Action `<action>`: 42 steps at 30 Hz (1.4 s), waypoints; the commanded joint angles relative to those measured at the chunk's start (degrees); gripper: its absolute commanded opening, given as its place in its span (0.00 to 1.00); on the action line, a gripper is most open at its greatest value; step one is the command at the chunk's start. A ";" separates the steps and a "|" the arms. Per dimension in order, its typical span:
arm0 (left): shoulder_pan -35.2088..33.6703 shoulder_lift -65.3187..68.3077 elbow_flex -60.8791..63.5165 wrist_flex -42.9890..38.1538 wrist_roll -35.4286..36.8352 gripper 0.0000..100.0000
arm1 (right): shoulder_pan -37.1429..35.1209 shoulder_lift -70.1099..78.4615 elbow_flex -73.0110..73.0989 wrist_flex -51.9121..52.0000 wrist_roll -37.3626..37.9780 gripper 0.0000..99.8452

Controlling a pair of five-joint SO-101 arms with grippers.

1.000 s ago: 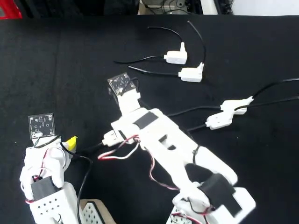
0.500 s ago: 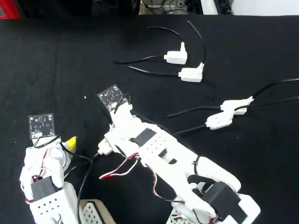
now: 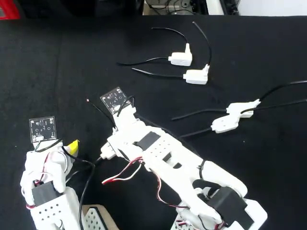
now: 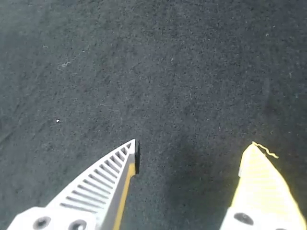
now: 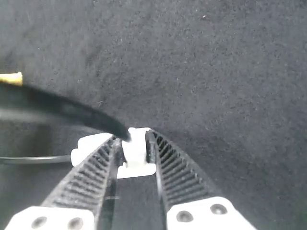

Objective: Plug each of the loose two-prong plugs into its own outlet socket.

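One white plug (image 5: 136,158) is already in hand: the right gripper (image 5: 132,136) is pinched on its flat sides, low over the cloth near the front left of the table, with its black cord (image 5: 57,112) trailing off sideways. My left gripper (image 4: 193,143) hangs spread wide over bare cloth, holding nothing. Four more white connectors lie well apart from it, two at the far centre (image 3: 181,58) (image 3: 196,75) and two to the right (image 3: 242,108) (image 3: 224,124); I cannot tell plug from socket among them. I judge the plug light, hard and smooth, apt to twist under the pull of its cord, so best held on the body behind the prongs, never by the cord. The black cloth (image 3: 57,62) is matte and should check sliding. Equipment clutter sits beyond the table's far edge.
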 commanded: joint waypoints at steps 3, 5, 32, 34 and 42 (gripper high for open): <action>0.57 -0.44 0.66 0.18 -0.26 0.34 | -3.34 0.22 2.59 3.43 0.70 0.01; 0.57 -0.44 0.66 0.18 -0.26 0.34 | -3.34 -0.22 2.59 3.43 0.70 0.01; 4.97 -0.44 -0.04 1.49 -0.26 0.34 | 1.76 -39.43 3.82 4.66 3.78 0.01; 8.66 -0.44 -1.45 3.34 -0.26 0.34 | 1.67 -41.80 3.38 4.57 2.20 0.01; 27.47 -0.53 -3.82 4.22 1.67 0.34 | 1.67 -53.32 12.09 4.48 -9.32 0.01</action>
